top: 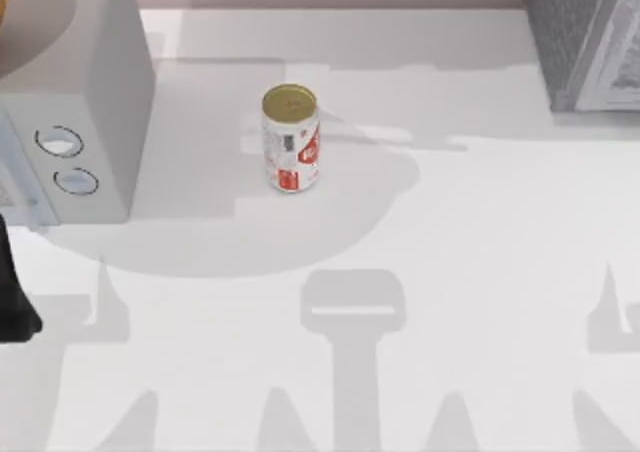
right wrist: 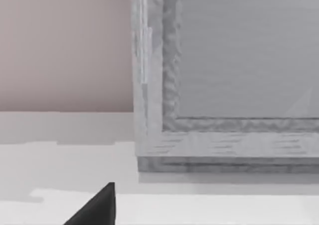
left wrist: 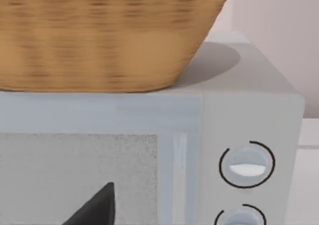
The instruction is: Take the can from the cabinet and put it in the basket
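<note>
The can (top: pixel 291 138), white with red marks and a gold top, stands upright on the table a little left of the middle, out in the open. The cabinet (top: pixel 585 37), dark grey and speckled with a paler framed front (right wrist: pixel 239 60), stands at the back right, well apart from the can. The woven basket (left wrist: pixel 99 36) sits on top of the light grey box with two dials (top: pixel 75 112) at the left. My left gripper (left wrist: pixel 97 207) is low in front of that box. My right gripper (right wrist: pixel 97 207) is low in front of the cabinet's front corner.
My left arm (top: pixel 12 292) shows dark at the table's left edge. The white tabletop (top: pixel 450 272) lies open between the can, the box and the cabinet. A pale wall (right wrist: pixel 65 46) rises behind the table.
</note>
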